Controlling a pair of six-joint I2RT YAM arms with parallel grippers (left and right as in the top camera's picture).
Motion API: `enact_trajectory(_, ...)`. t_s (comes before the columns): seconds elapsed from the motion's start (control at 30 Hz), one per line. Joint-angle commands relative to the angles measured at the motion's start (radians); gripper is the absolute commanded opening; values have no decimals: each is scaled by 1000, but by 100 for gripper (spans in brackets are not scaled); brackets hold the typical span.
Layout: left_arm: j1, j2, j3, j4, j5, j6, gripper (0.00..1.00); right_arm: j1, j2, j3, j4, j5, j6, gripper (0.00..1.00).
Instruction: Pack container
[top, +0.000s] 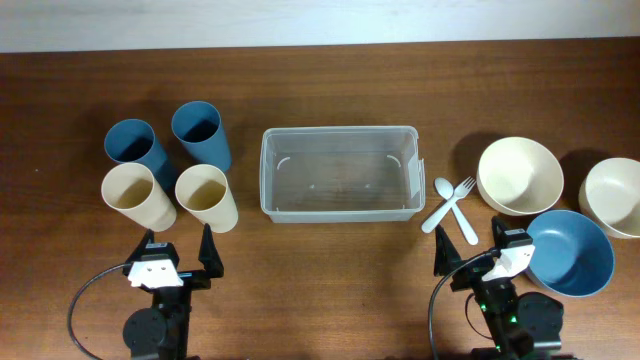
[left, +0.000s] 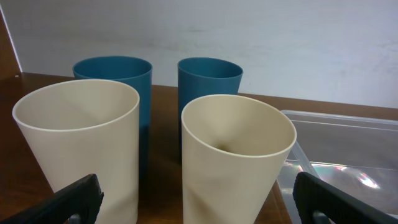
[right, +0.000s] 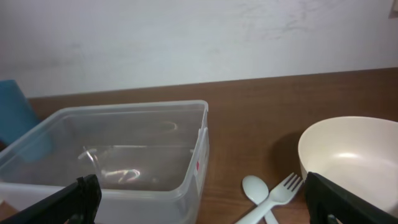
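L claw (top: 179, 248), R claw (top: 468, 252) blk, wrist blocks (top: 153, 268) white.

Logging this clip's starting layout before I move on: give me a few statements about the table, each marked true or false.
1. The container has nothing in it. True.
2. Three blue cups stand left of it. False: there are two blue cups and two cream cups.
3. The cutlery lies inside the bin. False: the spoon and fork lie crossed on the table, right of the container.
4. The left fingers and right fingers are spread open, holding nothing. True.
5. Two cream bowls and one blue bowl sit on the right side. True.
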Motion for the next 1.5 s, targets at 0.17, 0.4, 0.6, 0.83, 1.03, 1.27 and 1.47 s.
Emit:
enact_trajectory(0.17, -3, -10, -1, -7, 7, 16, 100, -6, 114, 93, -14, -16, -33, 99)
enact_trajectory(0.4, -3, -10, -1, -7, 7, 16, 100, -6, 225, 136, -13, -17, -33, 99)
enact_trajectory(0.6, -3, -10, -1, -7, 7, 16, 100, -6, 274, 164, 17, -16, -33, 99)
enact_trajectory(0.83, -3, -10, -1, -7, 7, 16, 100, -6, 274, 163, 19, -8, -32, 99)
enact_trajectory(1.03, -3, -10, -1, -7, 7, 16, 100, -6, 274, 163, 13, -9, -32, 99)
enact_trajectory(1.27, -3, -10, -1, -7, 7, 16, 100, -6, 274, 170, -14, -8, -28, 99)
enact_trajectory(1.47, -3, -10, -1, -7, 7, 16, 100, -7, 320, 281, -158, 55, 37, 99)
